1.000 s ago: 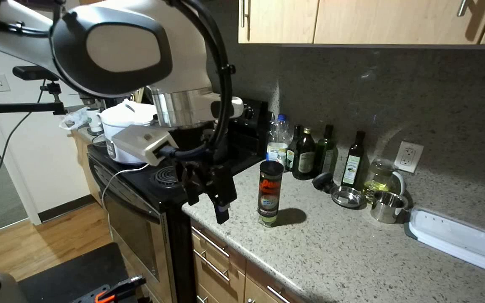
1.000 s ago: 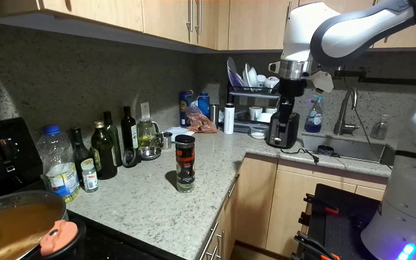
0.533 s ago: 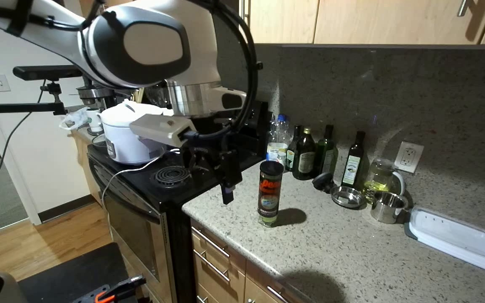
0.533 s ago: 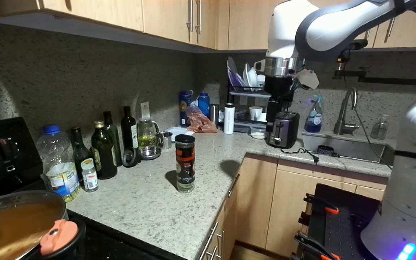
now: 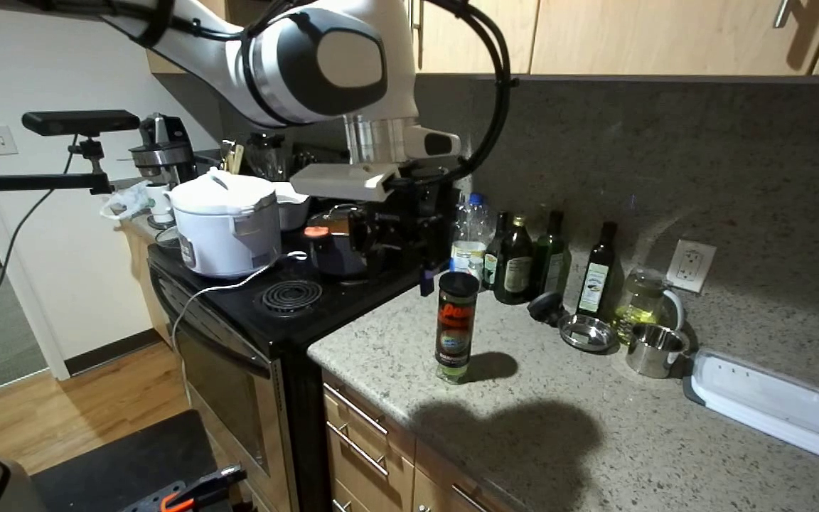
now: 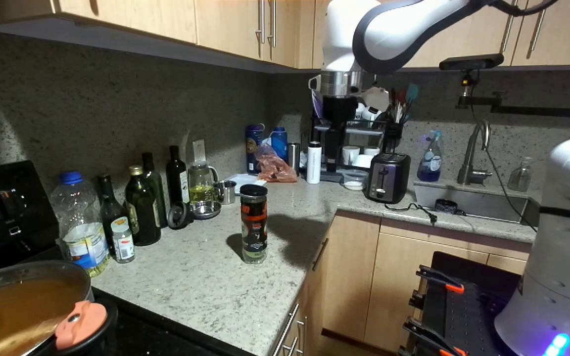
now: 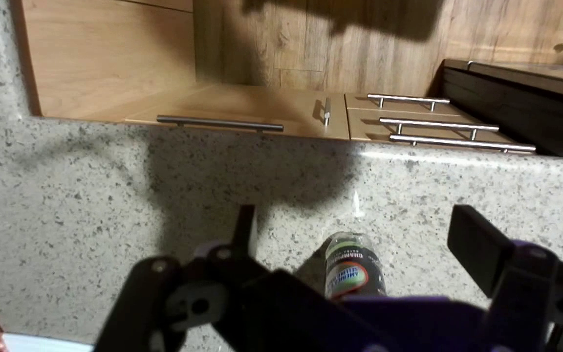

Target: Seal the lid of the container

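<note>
Firstly, listed speckled tabletop (image 5: 665,441). Next, logged tool (image 7: 355,220), spread and empty, presumably to allow straddling. Then noted container (image 5: 456,331) upright on tabletop, likely for pressing from above. Lastly, recorded dark lid (image 5: 458,284) atop container; could not confirm sealing.

The counter (image 5: 395,363) (pale, speckled) bears the container (image 5: 456,334) and bottles (image 5: 515,269).

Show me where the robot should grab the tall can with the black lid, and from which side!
Probably near the top, just under the black lid, coming straight down from above. The can stands upright, round and straight-sided, so a grip there should sit evenly. The gripper is open and points downward, which suits that.
</note>
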